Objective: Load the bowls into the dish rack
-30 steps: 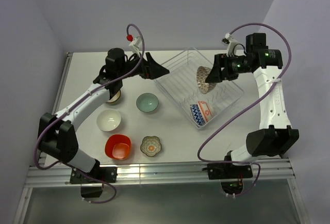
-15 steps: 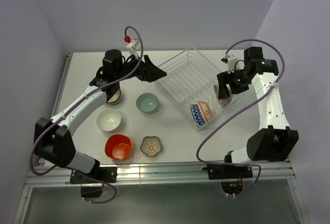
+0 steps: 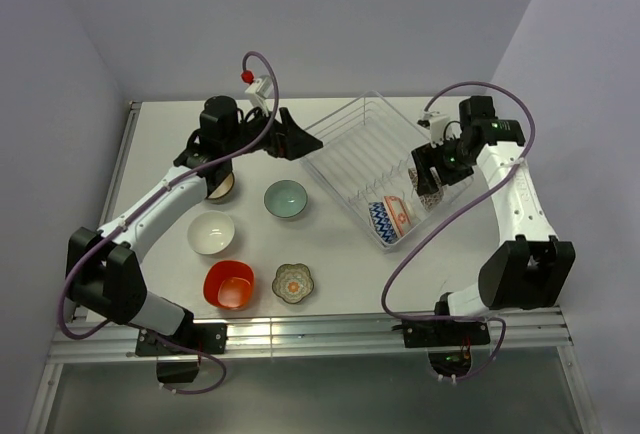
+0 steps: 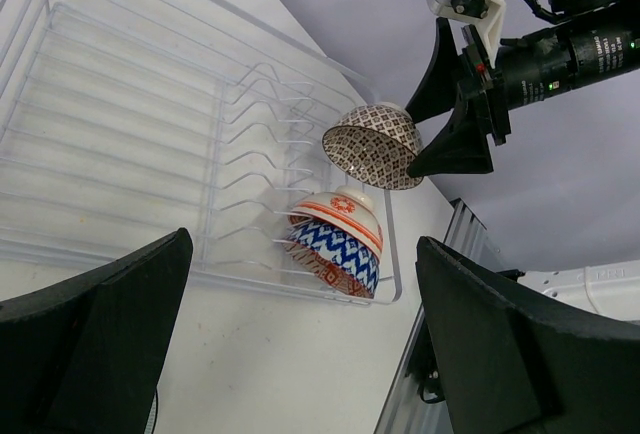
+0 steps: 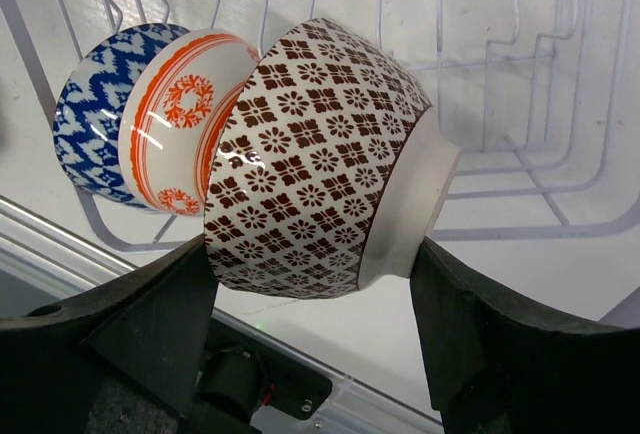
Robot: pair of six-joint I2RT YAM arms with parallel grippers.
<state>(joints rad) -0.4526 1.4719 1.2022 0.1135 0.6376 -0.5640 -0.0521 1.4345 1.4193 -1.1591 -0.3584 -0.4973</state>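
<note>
Five loose bowls show only overhead; both wrists show the patterned bowl.

The right gripper, with the grey-brown bowl clamped, has been lowered and swung. The held bowl has thereby been brought just beside the racked orange bowl.

Down on the left, the half-covered bowl sits tucked under the left arm. Only a pale sliver peeks out, so its pattern is anyone's guess.

From above, the brown-patterned bowl is nearly swallowed by the right gripper.

Up close from the right wrist, the blue zigzag bowl hides half behind the orange-patterned bowl. The gripper's fingers run off the bottom edge.

In the left wrist view, the left gripper shows only dark, blurry wedges cut by the frame. The dish rack spills off the top and left edges.

Whether the held bowl touches a tine, I can't tell.
</note>
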